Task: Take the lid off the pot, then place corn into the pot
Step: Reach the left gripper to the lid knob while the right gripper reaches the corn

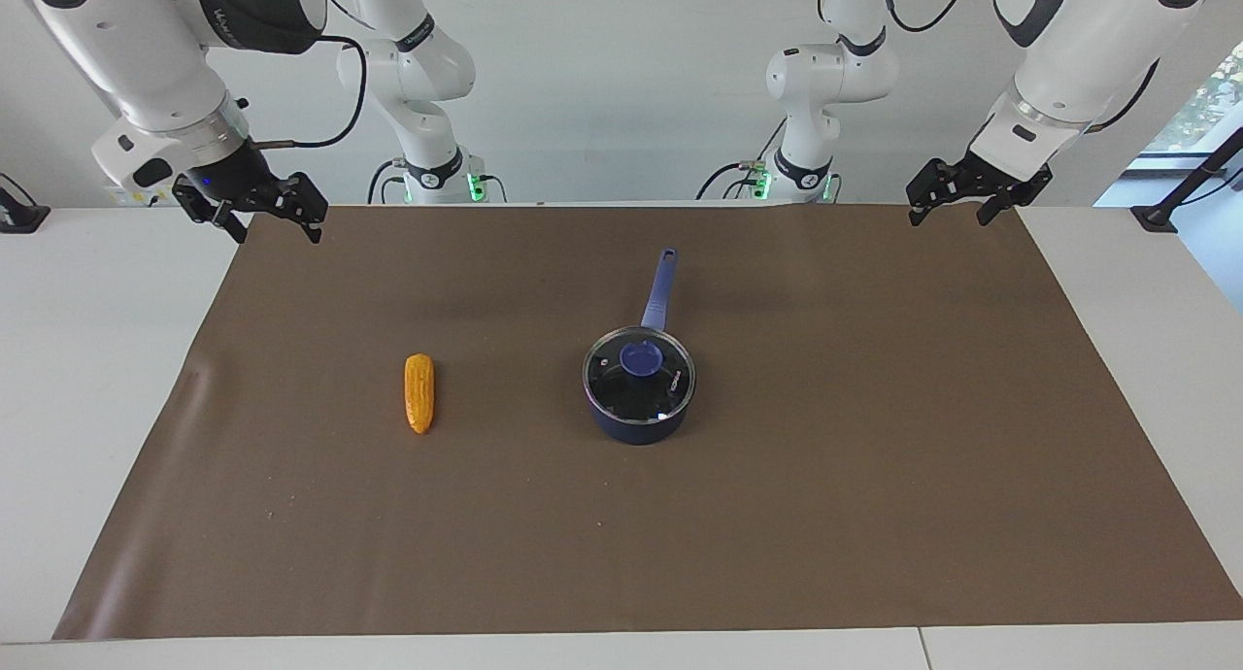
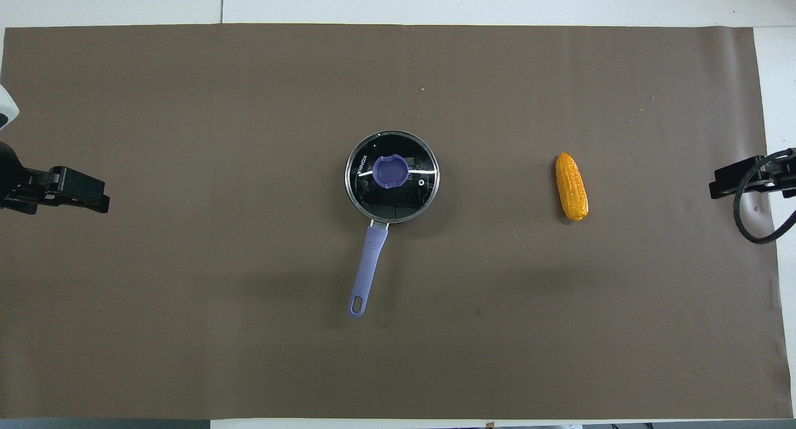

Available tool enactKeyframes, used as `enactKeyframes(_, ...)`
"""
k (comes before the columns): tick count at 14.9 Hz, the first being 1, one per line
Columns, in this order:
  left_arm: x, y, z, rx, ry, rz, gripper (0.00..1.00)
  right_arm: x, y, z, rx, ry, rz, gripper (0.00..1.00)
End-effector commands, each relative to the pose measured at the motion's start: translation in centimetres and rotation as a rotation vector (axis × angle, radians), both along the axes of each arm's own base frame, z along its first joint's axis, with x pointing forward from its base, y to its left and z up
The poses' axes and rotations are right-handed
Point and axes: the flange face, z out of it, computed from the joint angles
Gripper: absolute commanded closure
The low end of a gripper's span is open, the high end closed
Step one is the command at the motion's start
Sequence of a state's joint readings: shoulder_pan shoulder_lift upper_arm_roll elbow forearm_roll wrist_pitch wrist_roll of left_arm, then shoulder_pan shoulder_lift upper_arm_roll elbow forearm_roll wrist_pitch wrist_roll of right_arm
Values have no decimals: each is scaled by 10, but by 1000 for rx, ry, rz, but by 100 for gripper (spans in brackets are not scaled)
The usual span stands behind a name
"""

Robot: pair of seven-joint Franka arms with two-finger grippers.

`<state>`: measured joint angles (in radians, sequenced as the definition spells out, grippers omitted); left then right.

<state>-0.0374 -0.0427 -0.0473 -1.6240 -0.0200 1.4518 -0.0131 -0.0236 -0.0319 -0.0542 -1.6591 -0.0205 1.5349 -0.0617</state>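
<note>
Facing view: lid [image 1: 639, 363] seated on the pot [image 1: 636, 422], mid-mat, blue knob [image 1: 641, 358] centred on the glass. Pot handle [image 1: 658, 289] runs from the pot toward the robots. Corn [image 1: 419, 392] lies flat on the brown mat [image 1: 874, 515], well apart from the pot, toward the right arm's end of the table; long axis runs roughly toward/away from the robots, about parallel to the pot handle. Left gripper [image 1: 959, 204] hangs over the mat's edge at the left arm's end, nothing in it, fingers look spread apart. Right gripper [image 1: 264, 214] hangs over the mat's edge at the right arm's end, also empty, fingers look parted. Neither is near any task object, both parked wide. Overhead view agrees: lid [image 2: 392, 176] closed on pot, corn [image 2: 571, 186] roughly level with the pot across the table, left gripper [image 2: 74, 193] and right gripper [image 2: 740, 180] out at the mat's ends. Key relation: lid comes first, and the knob sits about midway between the two grippers, slightly closer to the left one by my read; corn is clearly on the right gripper's side. My call: left arm takes the knob from straight above, right arm takes the corn with jaws closing across its short width. Nothing done yet on either step.
</note>
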Motion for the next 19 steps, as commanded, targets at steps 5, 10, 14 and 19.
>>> enactKeyframes(5,-1,0,0,-12,-4,3,0,-3,-2,2,19,-11,15,0)
enactKeyframes(10,4,-17,3,-17,-54,-10,0,-3,-2,2,19,-11,15,0)
enactKeyframes(14,10,-127,-20,-36,-67,-24,0,-3,-2,2,21,-11,15,0)
enactKeyframes(19,53,-298,-88,-59,-38,43,0,-2,-1,2,20,-14,17,0)
